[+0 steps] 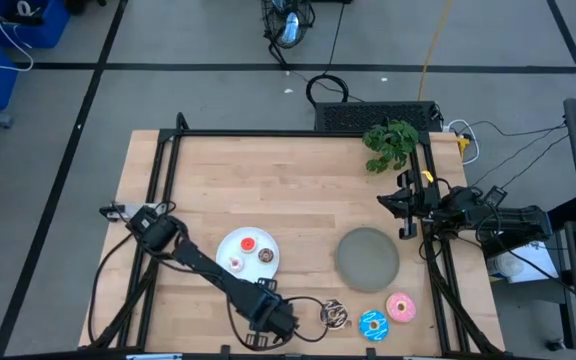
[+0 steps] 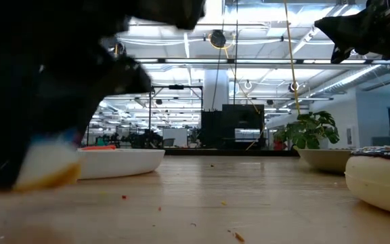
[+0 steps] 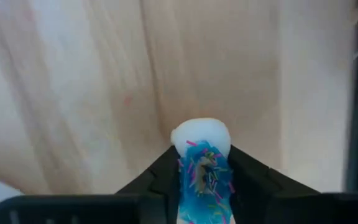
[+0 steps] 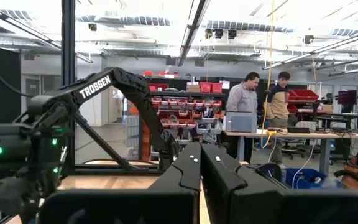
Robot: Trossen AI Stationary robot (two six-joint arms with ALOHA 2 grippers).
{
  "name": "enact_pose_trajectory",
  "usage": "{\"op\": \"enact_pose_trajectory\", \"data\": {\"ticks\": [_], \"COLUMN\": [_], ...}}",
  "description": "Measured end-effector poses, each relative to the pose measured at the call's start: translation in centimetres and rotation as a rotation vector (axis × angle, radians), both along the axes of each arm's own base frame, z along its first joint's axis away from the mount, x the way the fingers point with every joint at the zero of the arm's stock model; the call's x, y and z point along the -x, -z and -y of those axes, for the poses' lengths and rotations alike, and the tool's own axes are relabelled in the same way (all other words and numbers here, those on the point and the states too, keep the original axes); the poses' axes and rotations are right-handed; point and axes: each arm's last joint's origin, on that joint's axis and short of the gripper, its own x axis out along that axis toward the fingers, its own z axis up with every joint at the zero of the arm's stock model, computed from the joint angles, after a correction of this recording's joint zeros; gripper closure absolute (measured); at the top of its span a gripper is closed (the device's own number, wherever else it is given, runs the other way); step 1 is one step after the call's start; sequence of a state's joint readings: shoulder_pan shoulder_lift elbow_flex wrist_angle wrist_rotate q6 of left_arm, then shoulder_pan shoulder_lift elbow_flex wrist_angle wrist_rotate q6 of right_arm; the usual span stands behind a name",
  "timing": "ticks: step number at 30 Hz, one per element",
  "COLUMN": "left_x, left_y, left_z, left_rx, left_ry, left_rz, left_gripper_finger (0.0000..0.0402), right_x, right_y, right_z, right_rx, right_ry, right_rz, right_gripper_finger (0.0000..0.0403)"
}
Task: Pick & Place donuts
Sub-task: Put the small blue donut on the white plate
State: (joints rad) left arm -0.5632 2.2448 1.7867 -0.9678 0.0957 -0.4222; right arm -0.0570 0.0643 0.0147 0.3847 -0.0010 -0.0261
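Observation:
My left gripper [image 1: 274, 317] is low over the table's near edge, shut on the tiny blue donut [image 3: 204, 132], a white ring with blue icing and sprinkles. In the low view this donut [image 2: 45, 167] shows pale under the dark gripper. The white plate [image 1: 230, 243] holds the red [image 1: 248, 241], pink-white [image 1: 236, 263] and brown [image 1: 266, 256] tiny donuts. The chocolate [image 1: 335, 315], blue-iced [image 1: 373, 325] and pink-iced [image 1: 401, 307] larger donuts lie on the wood near the near edge. My right gripper [image 1: 405, 208] waits shut at the table's right edge, raised. My left gripper pinches the tiny blue donut between its two fingers, which lie on opposite sides of the ring's outer rim, the iced side [image 3: 202, 177] showing between them. The ring is held roughly flat, iced side up, its white rim [image 3: 201, 127] sticking out past the fingertips [image 3: 166, 163]. Whether it rests on the wood, I cannot tell.
The grey plate [image 1: 368, 257] lies right of the white plate, with bare wood between them. A green plant [image 1: 391, 140] stands at the far right corner. Black frame rails [image 1: 163, 170] run along the table's left, far and right sides. People stand in the room beyond.

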Motion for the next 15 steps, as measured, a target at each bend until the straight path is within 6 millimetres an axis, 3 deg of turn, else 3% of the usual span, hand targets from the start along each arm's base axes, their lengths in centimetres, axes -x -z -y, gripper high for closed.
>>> {"op": "enact_pose_trajectory", "data": {"ticks": [15], "left_x": [1.0], "left_y": [-9.8], "left_z": [-1.2], "left_rx": [-0.207], "left_ry": [-0.055], "left_rz": [-0.069], "left_gripper_finger": [0.0266], "right_x": [0.0], "right_y": [0.0], "right_z": [0.0], "right_rx": [-0.006], "right_ry": [-0.002], "right_rz": [0.0], "right_gripper_finger": [0.0403]}}
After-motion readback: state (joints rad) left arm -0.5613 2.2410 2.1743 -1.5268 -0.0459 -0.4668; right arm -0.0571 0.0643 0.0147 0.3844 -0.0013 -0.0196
